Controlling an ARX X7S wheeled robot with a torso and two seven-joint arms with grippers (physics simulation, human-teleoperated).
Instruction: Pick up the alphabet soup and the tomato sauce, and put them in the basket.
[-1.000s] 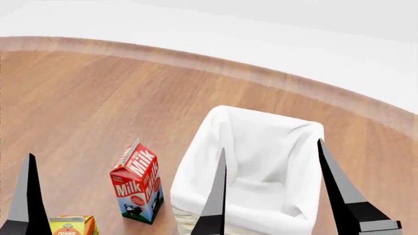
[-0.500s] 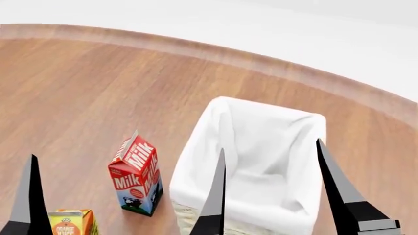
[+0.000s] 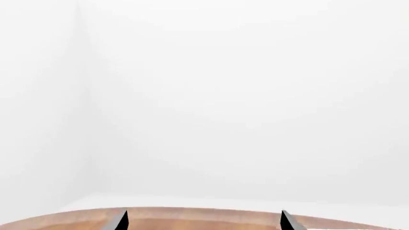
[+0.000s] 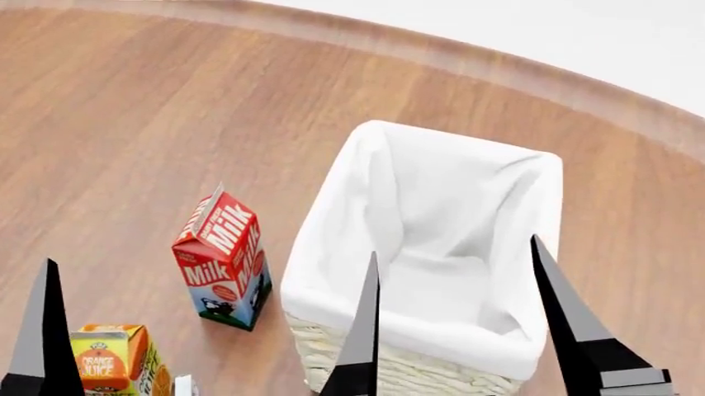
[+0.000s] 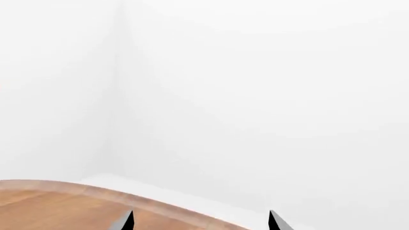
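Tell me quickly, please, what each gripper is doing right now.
Left gripper: open, holding nothing.
Right gripper: open, holding nothing, in front of the basket in the head view.

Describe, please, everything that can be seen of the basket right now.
The basket is a tall rectangular cream wicker container, upright on the wooden table. A white cloth liner fills the inside and folds over the rim, hiding most of the weave. Nothing shows inside. The milk carton stands close beside it, apart. The right tool's dark fingers overlap it in view.

On the table (image 4: 132, 124), the milk (image 4: 220, 260) stands just left of the basket (image 4: 430, 247); the juice (image 4: 111, 363) sits nearer, left of the milk.
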